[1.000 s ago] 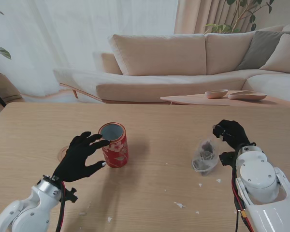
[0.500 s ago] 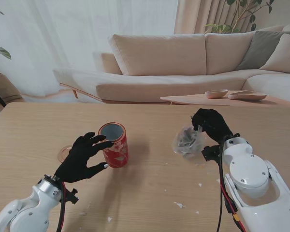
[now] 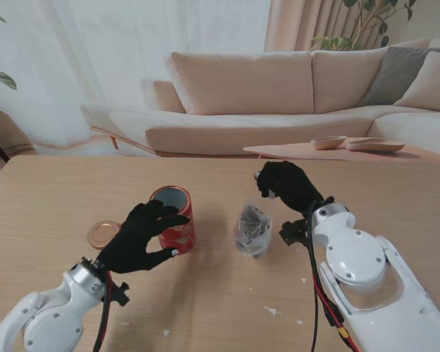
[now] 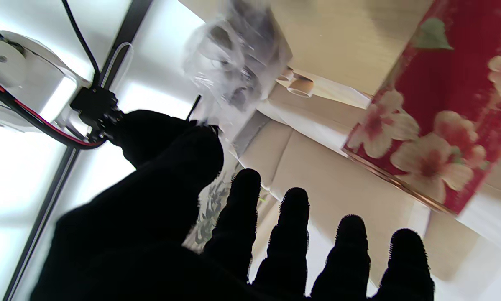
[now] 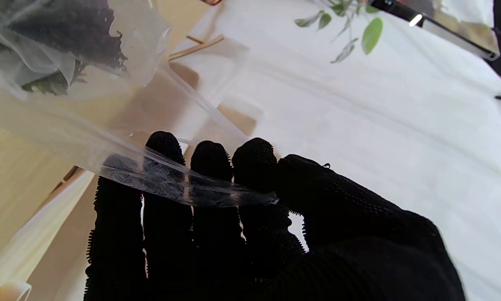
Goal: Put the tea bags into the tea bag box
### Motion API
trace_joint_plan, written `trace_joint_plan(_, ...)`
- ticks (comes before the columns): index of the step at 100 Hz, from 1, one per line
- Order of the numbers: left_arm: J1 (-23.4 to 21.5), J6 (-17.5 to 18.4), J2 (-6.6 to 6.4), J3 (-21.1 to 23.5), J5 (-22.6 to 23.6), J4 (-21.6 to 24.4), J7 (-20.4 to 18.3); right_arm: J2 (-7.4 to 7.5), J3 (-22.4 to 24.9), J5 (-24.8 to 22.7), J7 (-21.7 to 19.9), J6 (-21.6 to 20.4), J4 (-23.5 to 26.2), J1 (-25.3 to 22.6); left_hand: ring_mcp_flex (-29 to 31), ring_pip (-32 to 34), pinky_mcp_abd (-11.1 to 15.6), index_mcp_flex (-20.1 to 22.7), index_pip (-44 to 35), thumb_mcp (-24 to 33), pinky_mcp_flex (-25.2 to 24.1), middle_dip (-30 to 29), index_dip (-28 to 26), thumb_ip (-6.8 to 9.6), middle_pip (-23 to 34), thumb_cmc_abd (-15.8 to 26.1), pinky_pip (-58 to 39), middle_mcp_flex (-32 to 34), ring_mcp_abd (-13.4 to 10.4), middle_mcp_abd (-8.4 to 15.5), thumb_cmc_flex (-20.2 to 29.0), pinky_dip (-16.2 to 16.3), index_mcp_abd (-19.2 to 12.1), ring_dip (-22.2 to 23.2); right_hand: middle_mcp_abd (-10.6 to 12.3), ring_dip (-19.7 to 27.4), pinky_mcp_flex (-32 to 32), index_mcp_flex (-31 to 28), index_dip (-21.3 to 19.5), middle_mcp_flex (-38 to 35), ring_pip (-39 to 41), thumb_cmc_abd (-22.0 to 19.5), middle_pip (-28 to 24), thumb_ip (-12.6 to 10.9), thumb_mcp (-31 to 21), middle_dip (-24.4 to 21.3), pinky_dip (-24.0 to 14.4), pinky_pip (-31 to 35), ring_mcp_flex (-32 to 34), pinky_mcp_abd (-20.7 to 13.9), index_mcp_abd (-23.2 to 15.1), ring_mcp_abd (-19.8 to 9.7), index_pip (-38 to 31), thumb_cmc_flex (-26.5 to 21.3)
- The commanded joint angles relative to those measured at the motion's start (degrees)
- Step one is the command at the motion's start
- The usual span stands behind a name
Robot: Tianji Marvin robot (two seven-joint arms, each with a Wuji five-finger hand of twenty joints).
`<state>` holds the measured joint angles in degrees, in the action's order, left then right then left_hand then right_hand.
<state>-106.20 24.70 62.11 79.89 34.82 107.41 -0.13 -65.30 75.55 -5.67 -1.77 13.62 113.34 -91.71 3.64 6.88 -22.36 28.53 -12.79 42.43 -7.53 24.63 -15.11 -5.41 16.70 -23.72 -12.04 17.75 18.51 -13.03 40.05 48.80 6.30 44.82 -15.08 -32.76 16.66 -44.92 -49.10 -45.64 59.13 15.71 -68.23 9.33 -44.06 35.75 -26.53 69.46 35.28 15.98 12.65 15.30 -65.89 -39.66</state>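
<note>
While right hand (image 3: 286, 187) pinches tea bag (image 3: 252, 229), left hand (image 3: 143, 236) splayed beside tin (image 3: 177, 214)

Stand view — high behind both arms, looking down and forward over the wooden counter (image 3: 227, 293) toward a sofa (image 3: 279, 95); wide, takes in both arms.

Left wrist view — close, looking along the left hand (image 4: 183, 234) fingers, picture inverted; the red flowered tin (image 4: 443, 104) fills one side, the clear bag of tea (image 4: 233, 62) beyond.

Right wrist view — very close, along the right hand (image 5: 217, 234) fingers, inverted; the bag (image 5: 66, 54) near the lens.

Shared: the bag in all three; the tin (image 3: 174, 218) in stand and left wrist views.
</note>
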Motion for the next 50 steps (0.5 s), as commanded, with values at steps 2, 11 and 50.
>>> trace_joint_plan(2, 0.43, -0.18, -0.12, -1.14, 0.24, 2.07, -1.99, -0.52, -0.88, -0.38, -1.02, -0.67, 0.8, -0.29, 1.39, 1.02, -0.22, 1.68, -1.01, 2.56, -1.13, 2.34, -1.24, 0.69, 2.27, -1.64, -1.95, -0.32, 0.53, -1.32, 1.77, 4.2, -0.2, 3.34, -1.02, -0.24, 0.55, -1.0, 0.42, -0.54, 0.94, -0.62, -0.26, 0.0, -1.1, -0.34, -0.65, 2.9, 1.55, 0.66, -1.46, 0.17, -0.36, -1.18)
trace_joint_plan(11, 1.39, -0.66, -0.41, -2.53, 0.95, 2.93, -3.13, -0.51, -1.54, -0.79, -0.84, -1.12, 0.96, -0.44, 2.39, 1.75, -0.55, 1.27, -1.61, 3.29, -0.26, 4.01, -1.73, 0.52, 3.91, -2.07, -2.89, -0.23, 1.01, -1.37, 1.94, 6.97, -0.61, 6.5, -0.91, -0.24, 0.62, -0.96, 0.41, -0.61, 0.98, -0.55, -0.32, 0.02, -1.09, -0.35, -0.62, 3.01, 1.6, 0.67, -1.55, 0.1, -0.33, -1.08)
trace_joint_plan(50, 8.6, -3.69, -0.47, -10.31, 5.9, 2.52, -1.77, -0.59, -2.99, -3.8, 0.63, -0.95, 2.1, -1.48, 3.99, 1.89, -0.91, -0.95, -5.87, 6.12, 1.44, 6.53, -3.71, 0.47, 6.52, -3.17, -3.76, -2.55, 1.26, -0.17, 3.65, 11.53, -4.86, 9.55, -0.77, -0.3, 0.81, -0.75, 0.37, -0.48, 1.22, -0.62, -0.51, -0.03, -1.09, -0.35, -0.51, 3.64, 1.71, 0.52, -1.92, 0.0, -0.47, -0.77)
